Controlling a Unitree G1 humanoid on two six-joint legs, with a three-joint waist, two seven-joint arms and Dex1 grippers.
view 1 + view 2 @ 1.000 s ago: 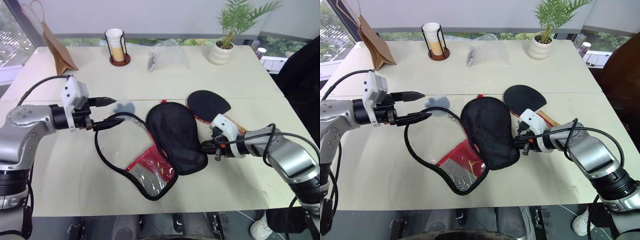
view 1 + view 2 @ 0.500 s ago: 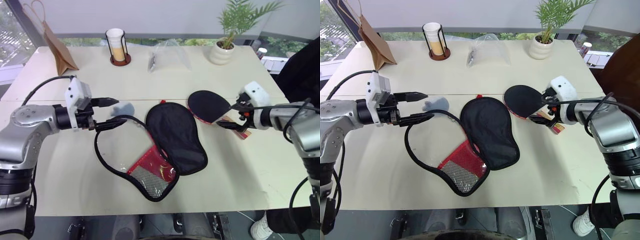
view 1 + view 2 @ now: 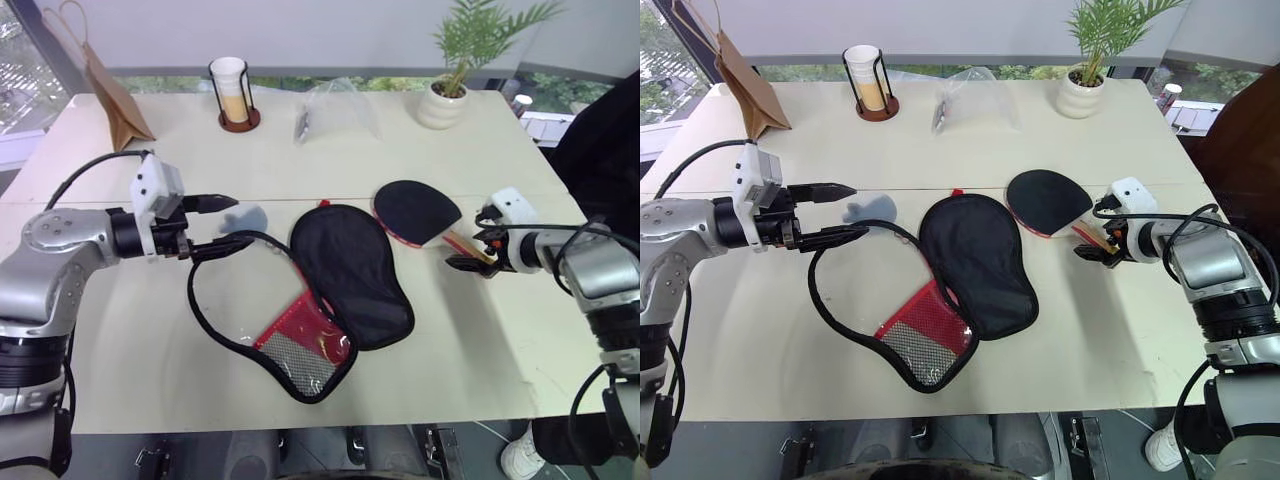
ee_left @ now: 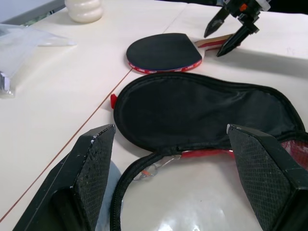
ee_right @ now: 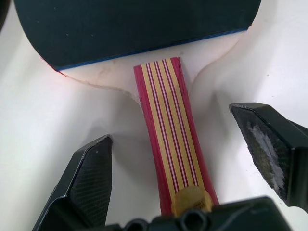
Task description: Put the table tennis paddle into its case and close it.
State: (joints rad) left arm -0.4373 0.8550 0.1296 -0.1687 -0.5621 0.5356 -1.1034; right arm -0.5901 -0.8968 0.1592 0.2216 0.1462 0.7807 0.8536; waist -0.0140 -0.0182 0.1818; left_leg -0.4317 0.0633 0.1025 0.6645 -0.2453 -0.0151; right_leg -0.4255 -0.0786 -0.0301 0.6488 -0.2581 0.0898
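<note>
The table tennis paddle [image 3: 415, 211] lies flat on the table, black face up, its striped handle [image 5: 166, 115] pointing toward my right arm. My right gripper [image 3: 468, 247] is open, one finger on each side of the handle, neither touching it. Its case [image 3: 352, 272] lies unzipped and spread in the middle, with the black flap beside the paddle. The red and mesh half [image 3: 300, 345] lies nearer me. My left gripper [image 3: 226, 223] stands wide open at the case's far left rim [image 4: 144, 175]; the lower finger is right at the black edging, contact unclear.
A small grey-blue plush toy [image 3: 249, 216] sits just beyond my left fingers. Along the far edge stand a brown paper bag [image 3: 112, 88], a cup in a wire holder [image 3: 233, 95], a clear plastic bag [image 3: 336, 106] and a potted plant [image 3: 446, 98].
My right gripper left the case's flap, swung right to the paddle's handle and opened around it. The left gripper stayed put.
</note>
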